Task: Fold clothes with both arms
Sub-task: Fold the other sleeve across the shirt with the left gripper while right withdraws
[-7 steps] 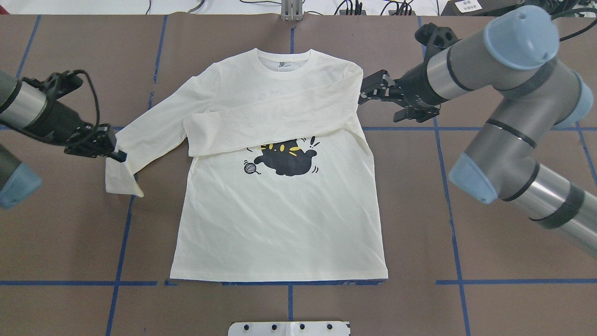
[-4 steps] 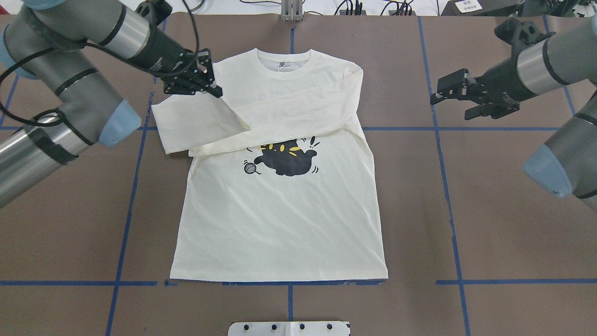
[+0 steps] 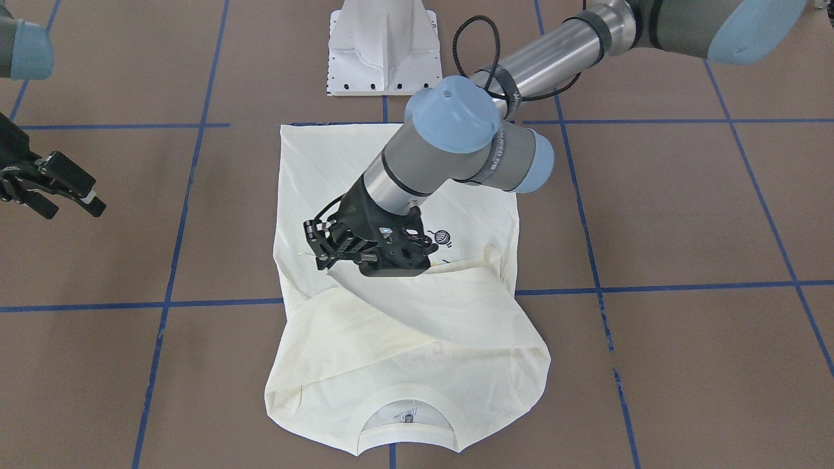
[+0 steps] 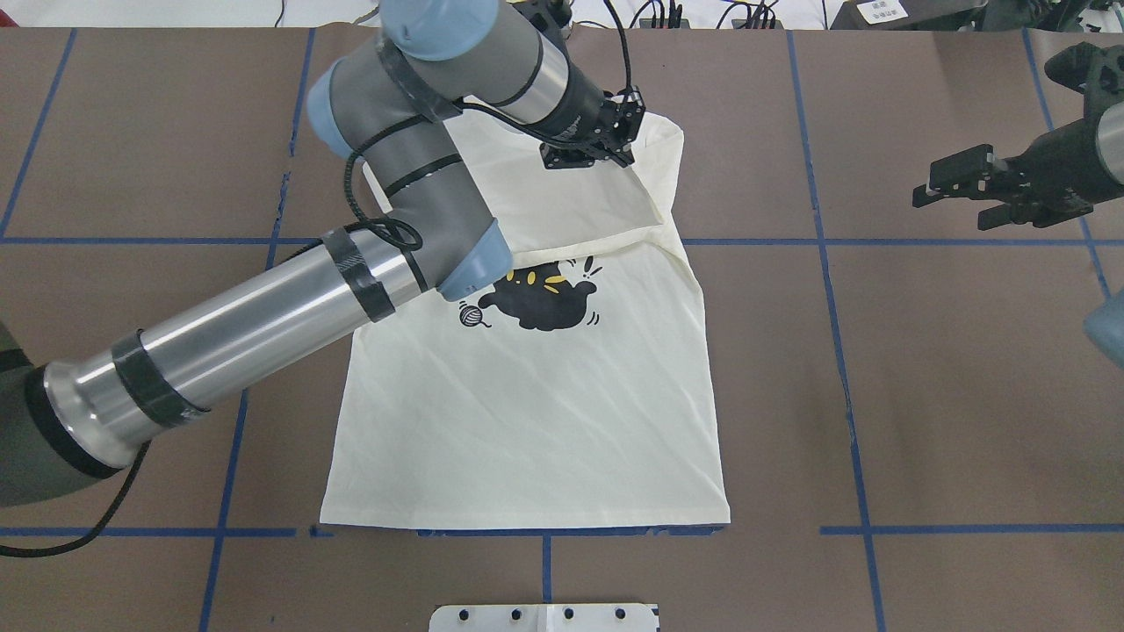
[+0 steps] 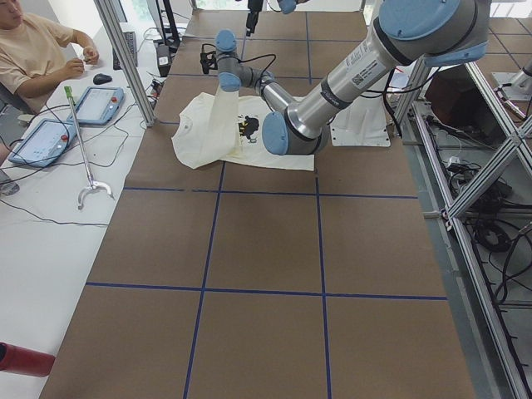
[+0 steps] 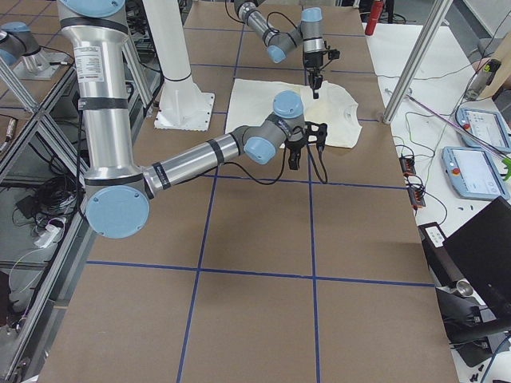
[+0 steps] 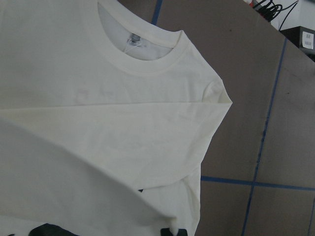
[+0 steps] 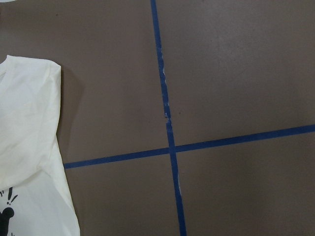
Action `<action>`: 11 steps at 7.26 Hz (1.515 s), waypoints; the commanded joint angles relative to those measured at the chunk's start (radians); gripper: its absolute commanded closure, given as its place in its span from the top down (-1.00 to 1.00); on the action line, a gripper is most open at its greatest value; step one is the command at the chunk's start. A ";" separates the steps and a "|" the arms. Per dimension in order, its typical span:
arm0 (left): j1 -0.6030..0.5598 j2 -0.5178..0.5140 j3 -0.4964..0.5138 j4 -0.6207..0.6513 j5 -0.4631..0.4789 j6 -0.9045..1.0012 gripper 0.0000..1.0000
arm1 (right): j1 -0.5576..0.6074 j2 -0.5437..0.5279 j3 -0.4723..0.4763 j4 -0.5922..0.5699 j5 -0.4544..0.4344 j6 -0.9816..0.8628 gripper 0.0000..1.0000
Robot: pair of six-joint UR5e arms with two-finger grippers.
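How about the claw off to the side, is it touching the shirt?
Apart. The overhead view shows the right gripper over bare table, with a broad strip of table between it and the shirt.

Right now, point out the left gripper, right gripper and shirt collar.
left gripper (image 4: pixel 623 156), overhead view, between its fingertips
right gripper (image 4: pixel 931 183), overhead view, between its open fingertips
shirt collar (image 3: pixel 407 393), front-facing view, ribbed front band

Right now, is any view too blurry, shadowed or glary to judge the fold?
Left wrist view: collar sharp, near sleeve at lower left soft and grey-shaded. Overhead view: sharp, glare on the left arm's silver tube, which hides the collar. Right wrist view: crisp, soft shadow beside the shirt's edge.
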 commanded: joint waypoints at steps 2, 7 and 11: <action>0.071 -0.075 0.182 -0.140 0.133 0.001 -1.00 | 0.027 -0.036 0.005 0.000 0.013 -0.031 0.99; 0.090 -0.144 0.283 -0.208 0.196 0.000 0.13 | 0.026 -0.030 0.007 -0.002 0.008 -0.010 1.00; 0.077 0.134 -0.217 0.051 0.087 -0.003 0.24 | -0.250 -0.025 0.109 -0.003 -0.187 0.351 0.96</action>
